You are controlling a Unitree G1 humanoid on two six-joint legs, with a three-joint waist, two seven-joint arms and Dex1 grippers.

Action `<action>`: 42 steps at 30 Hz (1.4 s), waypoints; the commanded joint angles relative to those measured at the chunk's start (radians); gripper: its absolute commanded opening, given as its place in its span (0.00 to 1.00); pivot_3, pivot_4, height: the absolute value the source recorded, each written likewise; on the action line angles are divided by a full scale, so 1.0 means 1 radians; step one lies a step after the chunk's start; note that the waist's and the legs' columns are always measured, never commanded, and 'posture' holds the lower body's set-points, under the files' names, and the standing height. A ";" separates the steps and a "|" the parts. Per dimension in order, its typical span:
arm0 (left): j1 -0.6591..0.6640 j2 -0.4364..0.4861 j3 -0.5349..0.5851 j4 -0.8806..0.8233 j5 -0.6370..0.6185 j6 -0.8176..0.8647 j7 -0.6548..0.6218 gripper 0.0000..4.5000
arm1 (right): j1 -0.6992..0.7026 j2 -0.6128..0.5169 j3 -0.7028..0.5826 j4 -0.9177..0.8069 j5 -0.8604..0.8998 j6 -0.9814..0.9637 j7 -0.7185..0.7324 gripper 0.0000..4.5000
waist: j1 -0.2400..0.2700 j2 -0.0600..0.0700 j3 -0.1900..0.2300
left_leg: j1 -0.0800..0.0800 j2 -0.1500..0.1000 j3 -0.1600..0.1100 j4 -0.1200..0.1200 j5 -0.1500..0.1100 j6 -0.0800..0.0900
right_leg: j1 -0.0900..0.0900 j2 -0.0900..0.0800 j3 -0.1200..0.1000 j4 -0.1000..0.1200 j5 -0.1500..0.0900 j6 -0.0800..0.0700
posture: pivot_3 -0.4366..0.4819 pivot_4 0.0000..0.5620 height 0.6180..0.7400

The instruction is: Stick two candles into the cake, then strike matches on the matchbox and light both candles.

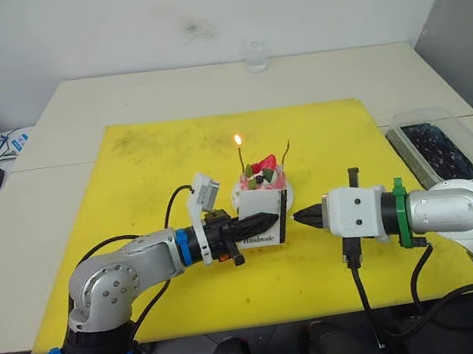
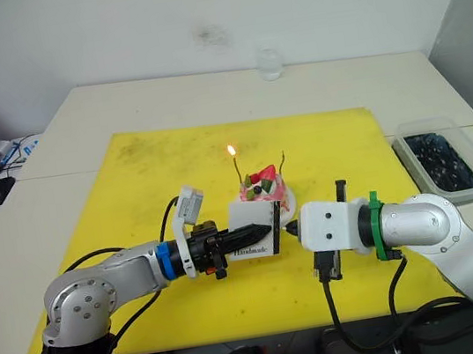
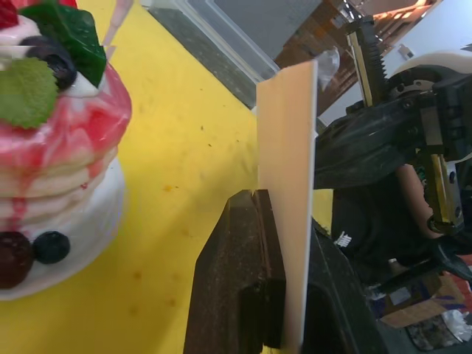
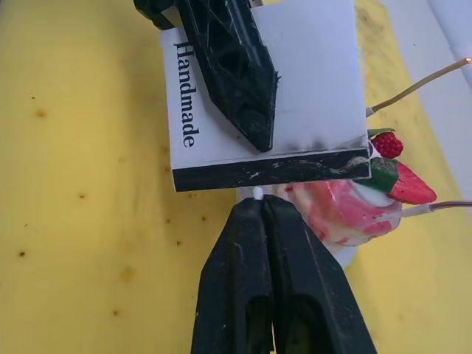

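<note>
Right wrist view: left gripper (image 4: 258, 136) clamps the matchbox (image 4: 251, 96) — right gripper (image 4: 258, 206), pinched on a match (image 4: 257, 193), meets its strip.

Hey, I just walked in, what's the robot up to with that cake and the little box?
It is lighting candles on the cake, which sits on the yellow mat. The left gripper holds the matchbox upright just in front of the cake. The right gripper, fingers shut, pinches a match right at the box's black striking strip. Both candles stand in the cake: the left candle has a flame, the right candle is unlit.
</note>
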 commanded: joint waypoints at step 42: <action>0.051 -0.048 -0.027 -0.108 0.105 -0.155 0.034 0.00 | 0.013 0.051 0.044 0.005 -0.186 -0.067 -0.025 0.00 | 0.000 0.000 0.000 | 0.000 0.000 0.000 0.000 0.000 0.000 | 0.000 0.000 0.000 0.000 0.000 0.000 | 0.48 0.27 1.00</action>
